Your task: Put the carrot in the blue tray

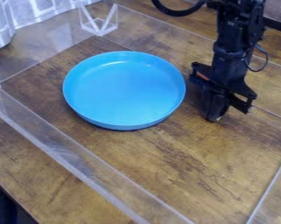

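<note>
The blue tray [123, 89] is a round shallow dish lying left of centre on the wooden table, with nothing inside it. My black gripper [217, 114] points straight down just right of the tray's rim, its fingertips low at the table surface. The fingers look shut together. The carrot is mostly hidden; a bit of orange shows at the gripper, just right of the tray's rim.
A clear plastic strip [73, 153] runs diagonally across the wood in front of the tray. A clear plastic stand [101, 17] sits at the back left. Bare wooden table [189, 175] lies in front of the gripper.
</note>
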You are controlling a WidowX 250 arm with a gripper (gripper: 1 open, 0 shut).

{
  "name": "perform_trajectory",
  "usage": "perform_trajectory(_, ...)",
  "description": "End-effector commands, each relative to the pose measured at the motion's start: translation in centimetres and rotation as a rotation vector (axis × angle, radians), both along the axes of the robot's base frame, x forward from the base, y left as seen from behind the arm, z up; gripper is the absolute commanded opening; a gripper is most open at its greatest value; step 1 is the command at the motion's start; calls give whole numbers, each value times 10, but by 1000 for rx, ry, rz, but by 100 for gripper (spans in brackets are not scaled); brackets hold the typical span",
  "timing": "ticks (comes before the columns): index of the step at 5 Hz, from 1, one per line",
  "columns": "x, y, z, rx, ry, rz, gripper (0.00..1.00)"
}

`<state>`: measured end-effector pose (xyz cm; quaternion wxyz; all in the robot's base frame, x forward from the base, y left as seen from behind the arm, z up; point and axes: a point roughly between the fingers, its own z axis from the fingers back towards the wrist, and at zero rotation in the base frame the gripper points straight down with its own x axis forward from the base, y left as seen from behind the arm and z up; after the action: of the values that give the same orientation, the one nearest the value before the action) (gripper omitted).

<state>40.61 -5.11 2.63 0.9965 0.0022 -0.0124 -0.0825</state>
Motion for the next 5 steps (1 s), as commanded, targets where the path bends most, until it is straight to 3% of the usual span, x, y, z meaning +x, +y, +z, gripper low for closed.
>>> perform_trajectory(1,10,-2,48,-9,-116,-13,0)
perform_trajectory(5,9,-1,55,2,-120,-36,0)
